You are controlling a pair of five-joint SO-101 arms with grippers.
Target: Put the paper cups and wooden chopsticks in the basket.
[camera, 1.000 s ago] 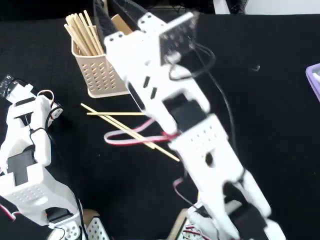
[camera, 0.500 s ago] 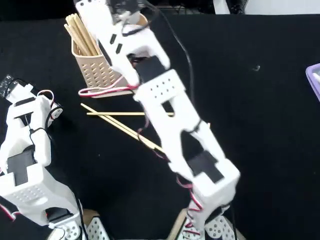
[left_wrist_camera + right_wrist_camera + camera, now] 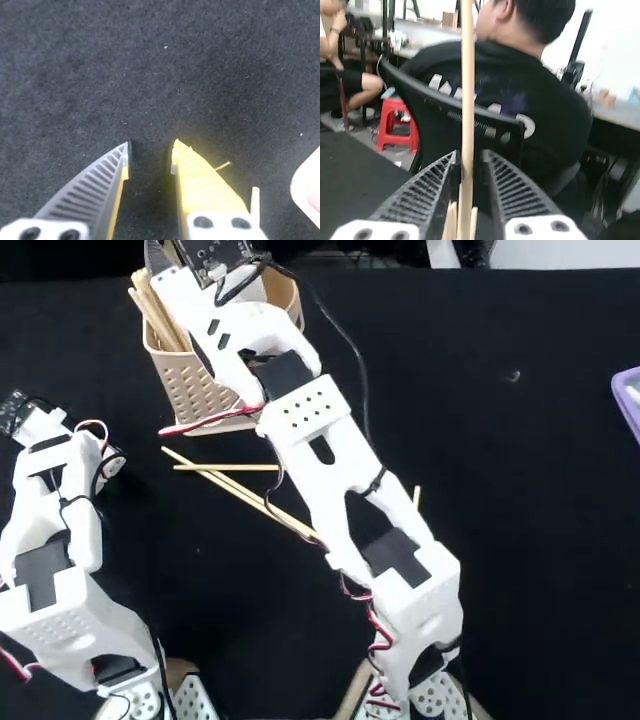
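While a bundle of chopsticks (image 3: 155, 305) stood in the basket (image 3: 200, 390) and a few loose chopsticks (image 3: 235, 490) lay on the table (image 3: 500, 490) beside it, the right gripper (image 3: 469, 152) was opening around one stick (image 3: 467, 75) over the basket; left gripper (image 3: 150, 145) gaped, empty.

A black cloth worktop (image 3: 520, 500) carried a beige basket (image 3: 195, 390) patterned with small slots, which held pale wooden chopsticks (image 3: 160, 310) and a brown paper cup (image 3: 293, 302). Loose chopsticks (image 3: 220, 468) showed pale against the black. The left arm (image 3: 50, 570) and right arm (image 3: 340, 470) were white with black blocks and red-and-white wires (image 3: 205, 420). The left gripper (image 3: 150, 145) had ribbed fingers (image 3: 200, 185), one yellow, one grey. A purple object (image 3: 628, 400) sat at the worktop's right edge.
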